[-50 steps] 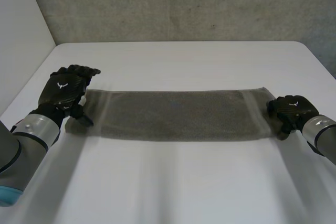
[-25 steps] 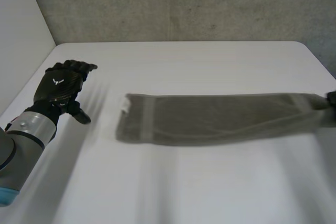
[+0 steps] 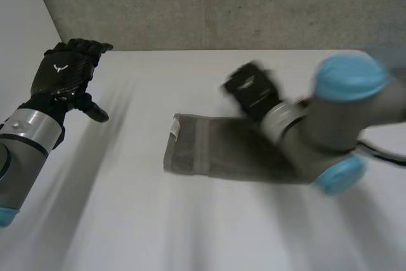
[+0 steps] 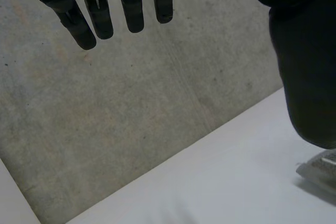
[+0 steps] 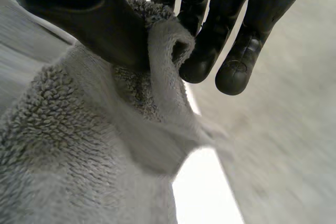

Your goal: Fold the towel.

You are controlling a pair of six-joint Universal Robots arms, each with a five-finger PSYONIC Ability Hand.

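Two hands are in different states. The left hand (image 3: 63,73) is raised over the far left corner of the desk (image 3: 190,233), well apart from the towel (image 3: 203,150). Its fingers (image 4: 100,17) are straight and slightly spread, the thumb stands apart from them, and it holds nothing. The left arm (image 3: 25,150) comes in from the near left edge. The right arm (image 3: 336,118) reaches across the desk toward the middle, with its forearm over the towel's right part. The right hand (image 3: 252,92) is above the towel's far edge, back upward. In the right wrist view, its thumb and fingers pinch a bunched edge of the towel, and the cloth hangs from the pinch. The towel's left end lies flat on the desk, near the centre, with a small white label (image 3: 174,125) at its far corner.
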